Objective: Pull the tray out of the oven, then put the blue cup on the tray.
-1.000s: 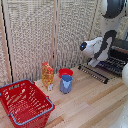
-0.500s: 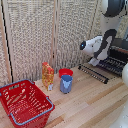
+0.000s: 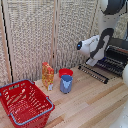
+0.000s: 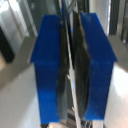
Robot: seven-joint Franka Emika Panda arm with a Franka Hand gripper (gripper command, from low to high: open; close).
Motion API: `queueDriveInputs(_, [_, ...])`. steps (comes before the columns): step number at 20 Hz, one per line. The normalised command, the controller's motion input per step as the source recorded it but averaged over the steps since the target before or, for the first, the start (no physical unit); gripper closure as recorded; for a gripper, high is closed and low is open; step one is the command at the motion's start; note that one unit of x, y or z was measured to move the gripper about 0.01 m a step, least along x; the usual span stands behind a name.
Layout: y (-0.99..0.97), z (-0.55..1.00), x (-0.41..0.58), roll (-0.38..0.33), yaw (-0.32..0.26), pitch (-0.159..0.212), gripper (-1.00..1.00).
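Gripper clenched on a thin bar of the tray, at the oven mouth; rack judged stiff, light, slippery, best held by its front bar; cup well apart.

We see the blue cup upright mid-table (a plain cylinder). The oven sits at the table's far edge, door down, its dark barred tray showing.
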Motion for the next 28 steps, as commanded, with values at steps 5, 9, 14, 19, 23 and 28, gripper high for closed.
queueDriveInputs(5, [0.79,0.30,0.187,0.050,-0.062,-0.122,1.00])
queueDriveInputs(9, [0.62,0.09,0.231,0.027,-0.036,-0.102,1.00])
queueDriveInputs(14, [0.40,-0.01,0.171,0.001,-0.024,-0.032,1.00])
queueDriveInputs(19, [0.01,-0.03,0.057,0.026,-0.010,0.006,-1.00])
queueDriveInputs(23, [0.02,0.03,0.035,0.050,0.047,0.001,-1.00])
queueDriveInputs(28, [0.01,0.46,0.011,0.143,0.046,-0.011,-1.00])
